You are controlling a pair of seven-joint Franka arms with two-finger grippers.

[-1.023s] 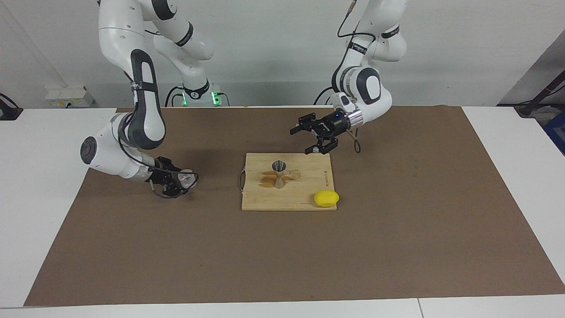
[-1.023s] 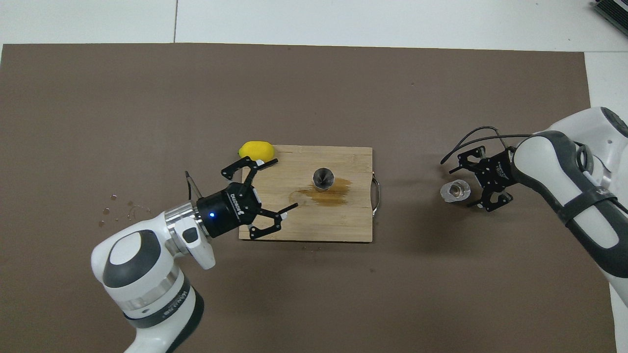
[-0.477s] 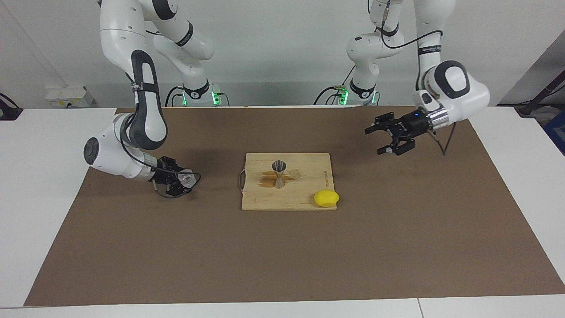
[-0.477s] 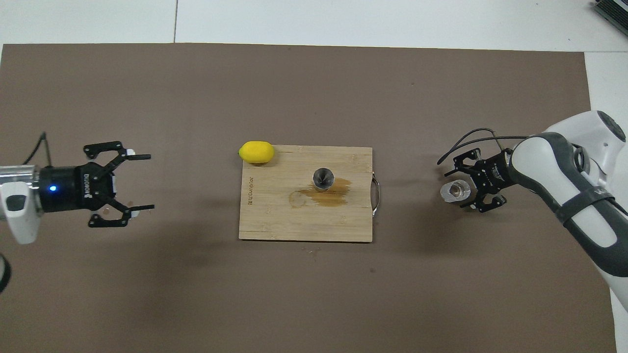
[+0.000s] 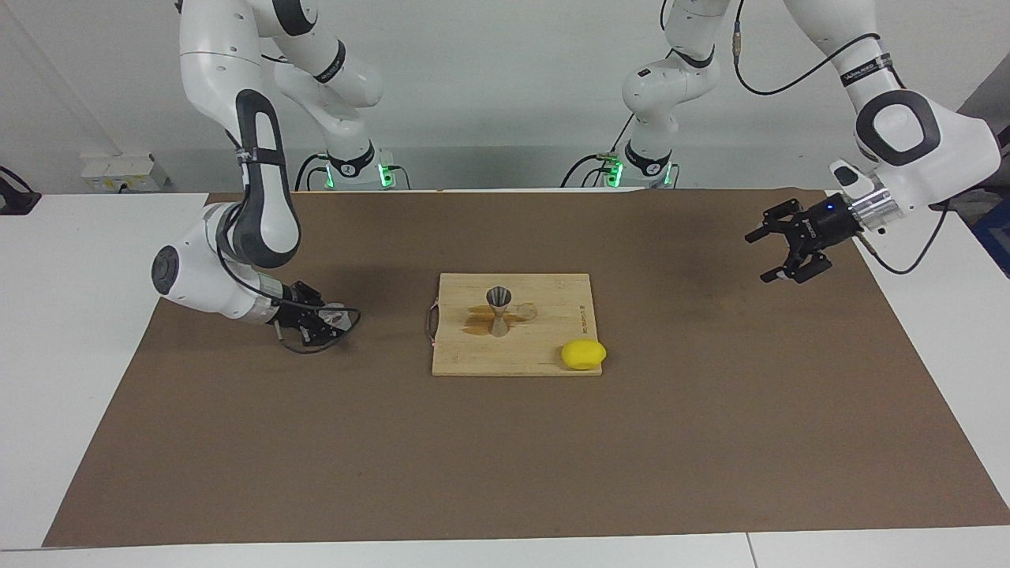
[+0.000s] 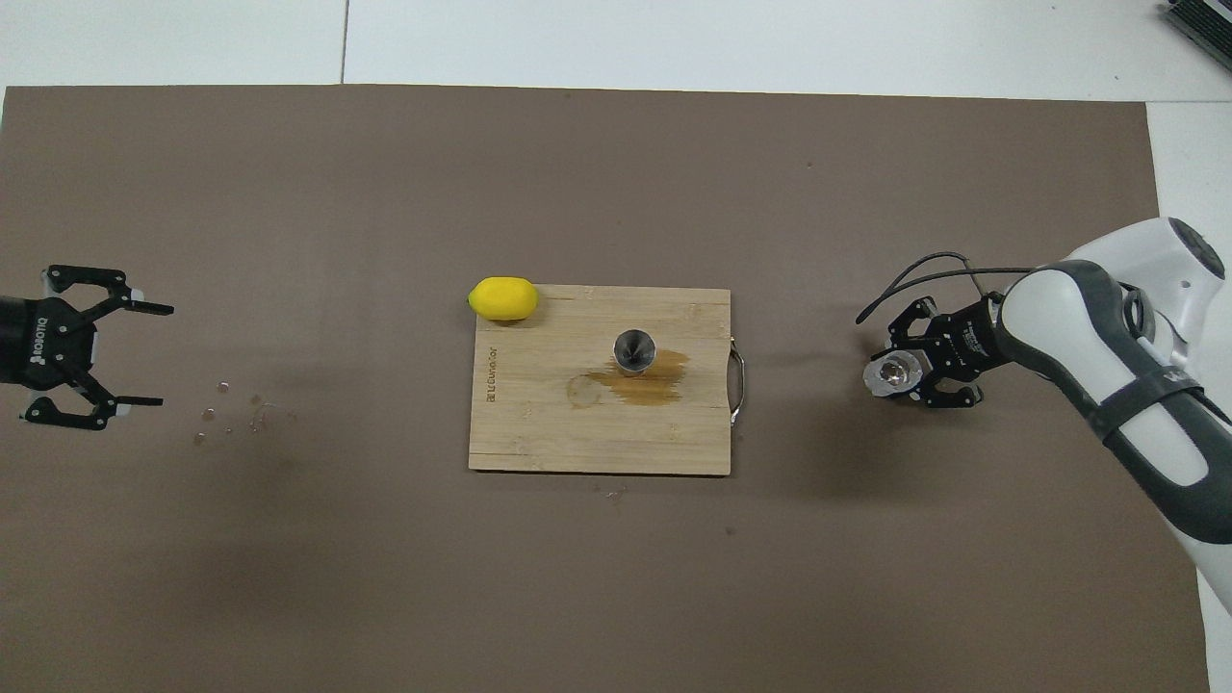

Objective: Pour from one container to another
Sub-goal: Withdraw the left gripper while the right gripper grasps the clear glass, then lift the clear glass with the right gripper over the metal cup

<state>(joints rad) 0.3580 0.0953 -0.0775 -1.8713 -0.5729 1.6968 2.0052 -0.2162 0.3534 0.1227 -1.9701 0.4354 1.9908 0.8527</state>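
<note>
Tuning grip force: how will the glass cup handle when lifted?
The glass cup looks like clear glass: probably stiff, brittle and somewhat slippery. Its walls look thick, so it is likely heavy for its size. It is squat, so unlikely to tip.

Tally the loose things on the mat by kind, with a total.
Glass cup: 1
Metal jigger: 1
Cutting board: 1
Lemon: 1
Total: 4

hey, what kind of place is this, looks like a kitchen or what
Probably a robotics lab set up as a mock kitchen or bar: two white robot arms at a table covered by a brown mat, with a wooden cutting board, metal jigger and lemon.
</note>
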